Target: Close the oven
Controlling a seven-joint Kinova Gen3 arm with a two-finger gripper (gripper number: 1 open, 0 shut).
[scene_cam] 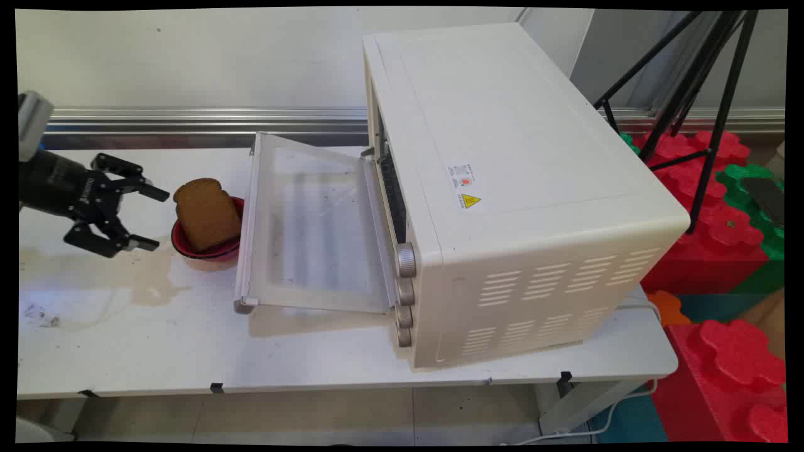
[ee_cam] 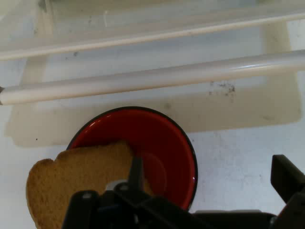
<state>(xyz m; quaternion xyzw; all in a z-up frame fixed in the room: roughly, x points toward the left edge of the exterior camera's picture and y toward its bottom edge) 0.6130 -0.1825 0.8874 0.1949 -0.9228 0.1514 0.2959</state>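
A: Where is the gripper (scene_cam: pixel 151 218) sitting right now?

B: It is hovering at the table's (scene_cam: pixel 125 351) nine o'clock side, reaching steeply down from the left, with its jaws spread wide and pinching nothing. The fingertips are pointing toward three o'clock, straight at the toast (scene_cam: pixel 207 213).

A: And the toast?

B: It is leaning in a red bowl (scene_cam: pixel 210 257), propped against the rim, just at the gripper's three o'clock. In the hand view the bowl (ee_cam: pixel 162 143) is lying dead ahead with the toast (ee_cam: pixel 81 176) hanging over its rim at about eight o'clock.

A: What is lying beyond it?

B: The oven (scene_cam: pixel 502 188) is standing at the bowl's three o'clock, with its glass door (scene_cam: pixel 314 232) dropped open and flat, its handle edge just beside the bowl.

A: How would you be handling the slice from here?

B: I am judging that the open jaws are straddling the slice's thin faces poorly; one finger (ee_cam: pixel 136 174) is showing over the bread, the other (ee_cam: pixel 286 179) well off to the side. Centring the gap on the slice and closing gently would be sparing the crumb, and keeping clear of the bowl's rim would be stopping it tipping.
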